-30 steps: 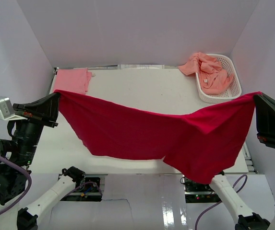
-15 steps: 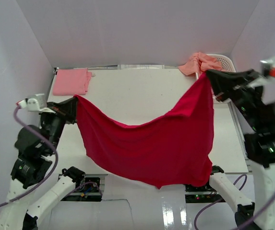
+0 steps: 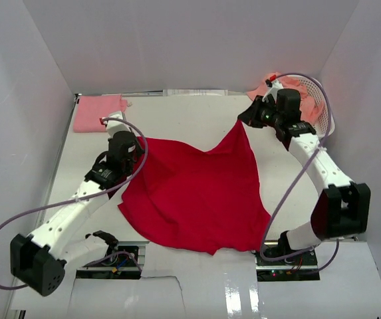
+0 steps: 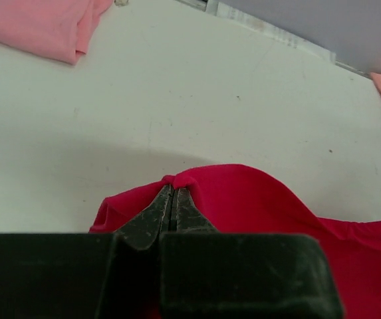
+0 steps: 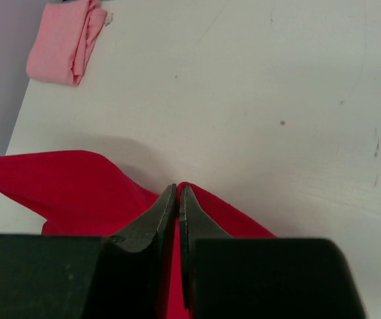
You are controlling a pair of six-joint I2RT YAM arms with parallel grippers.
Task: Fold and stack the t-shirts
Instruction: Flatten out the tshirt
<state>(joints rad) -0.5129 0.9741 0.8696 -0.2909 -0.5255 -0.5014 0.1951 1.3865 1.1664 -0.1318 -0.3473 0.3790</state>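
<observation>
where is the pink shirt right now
In the top view the pink shirt lies folded at the far left corner of the table, beyond the left gripper, clear of the red shirt.

1. Top view: high at near edge, looking down on whole surface (image 3: pixel 197 119).
2. Left wrist: close, low, facing far edge.
3. Right wrist: close, facing far-left corner.
4. All share red t-shirt (image 3: pixel 197 193), folded pink shirt (image 3: pixel 97 113).
</observation>
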